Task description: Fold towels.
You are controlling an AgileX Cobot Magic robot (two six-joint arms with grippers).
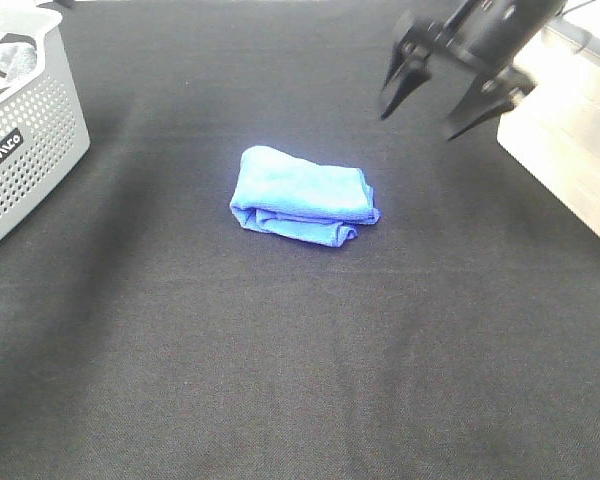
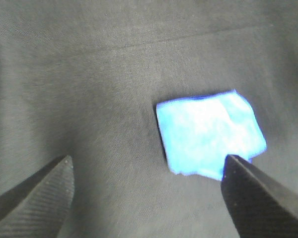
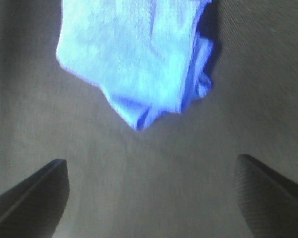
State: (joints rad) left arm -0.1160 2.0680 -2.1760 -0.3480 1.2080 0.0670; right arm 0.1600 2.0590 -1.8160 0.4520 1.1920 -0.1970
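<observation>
The royal-blue towel (image 1: 302,195) lies folded into a small thick bundle on the black tabletop, a little left of centre. It also shows in the left wrist view (image 2: 208,134) and the right wrist view (image 3: 139,54). My right gripper (image 1: 448,98) hangs open and empty above the table, up and to the right of the towel. My left gripper (image 2: 149,181) is open and empty, apart from the towel; it is out of the exterior high view.
A grey perforated basket (image 1: 25,140) with cloth inside stands at the far left edge. A white box-like object (image 1: 570,130) sits at the right edge. The black cloth surface (image 1: 310,370) stretches around the towel.
</observation>
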